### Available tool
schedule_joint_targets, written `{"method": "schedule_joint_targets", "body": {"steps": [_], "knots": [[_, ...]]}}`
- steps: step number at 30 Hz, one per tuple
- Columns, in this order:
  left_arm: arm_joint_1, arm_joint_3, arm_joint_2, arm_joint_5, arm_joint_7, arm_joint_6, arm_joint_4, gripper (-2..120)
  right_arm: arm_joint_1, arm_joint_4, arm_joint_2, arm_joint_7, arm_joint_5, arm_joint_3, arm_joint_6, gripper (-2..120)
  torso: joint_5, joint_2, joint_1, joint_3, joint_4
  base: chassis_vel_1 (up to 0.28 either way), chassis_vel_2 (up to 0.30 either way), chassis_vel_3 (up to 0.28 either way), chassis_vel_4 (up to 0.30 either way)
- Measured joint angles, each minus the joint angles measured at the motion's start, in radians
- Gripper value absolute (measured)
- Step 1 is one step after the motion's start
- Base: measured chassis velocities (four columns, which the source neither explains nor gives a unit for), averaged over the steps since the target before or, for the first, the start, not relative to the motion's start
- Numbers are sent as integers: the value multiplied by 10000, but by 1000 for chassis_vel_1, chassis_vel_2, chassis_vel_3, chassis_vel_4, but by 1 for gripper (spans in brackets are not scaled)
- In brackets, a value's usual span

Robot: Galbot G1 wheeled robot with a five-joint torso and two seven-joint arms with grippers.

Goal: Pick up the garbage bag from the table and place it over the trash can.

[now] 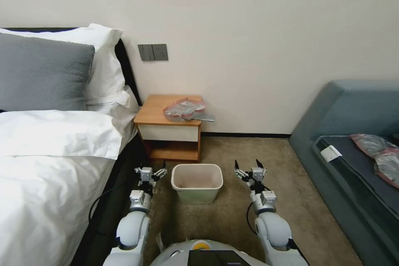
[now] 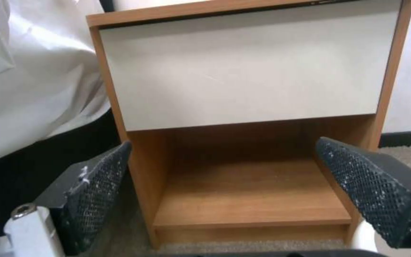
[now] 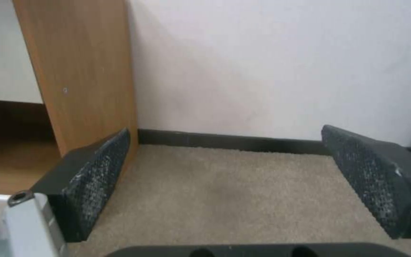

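**Both grippers spread wide and empty beside the bin; the bag lies on the nightstand**

Nearest the robot, at about 7 o'clock in the head view, the left gripper (image 1: 150,171) hangs low over the carpet, just beside the left wall of the trash can (image 1: 197,183). Its fingers are splayed far apart and hold nothing. In the left wrist view the two dotted black pads (image 2: 96,192) frame the table (image 2: 243,107) from the front, with the white drawer front and the open lower shelf between them.

At about 5 o'clock the right gripper (image 1: 249,171) hovers on the other side of the bin, a little apart from its right wall. It too is fully spread and empty. Between its pads (image 3: 96,178) the right wrist view shows bare carpet, the dark skirting and the white wall, with the table's wooden side panel (image 3: 82,71) at one edge.

The trash can stands upright on the carpet between the two grippers, its mouth open and unlined.

Farther off, toward 12 o'clock, the table (image 1: 154,110) stands against the wall, touching the bed (image 1: 54,141) at 9 o'clock. The garbage bag (image 1: 185,109) lies crumpled on the tabletop's right half, its reddish band showing and one corner hanging past the right edge. A blue-grey sofa (image 1: 345,141) sits at 3 o'clock, well apart from the bin.
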Motion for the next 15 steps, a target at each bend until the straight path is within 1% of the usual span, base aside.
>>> {"method": "schedule_joint_targets", "body": {"steps": [15], "knots": [[0, 0, 0, 0, 0, 0, 0, 99, 1, 0, 0, 0, 0, 0, 0, 100, 0, 0, 0, 0, 0, 0, 0, 0, 0]]}}
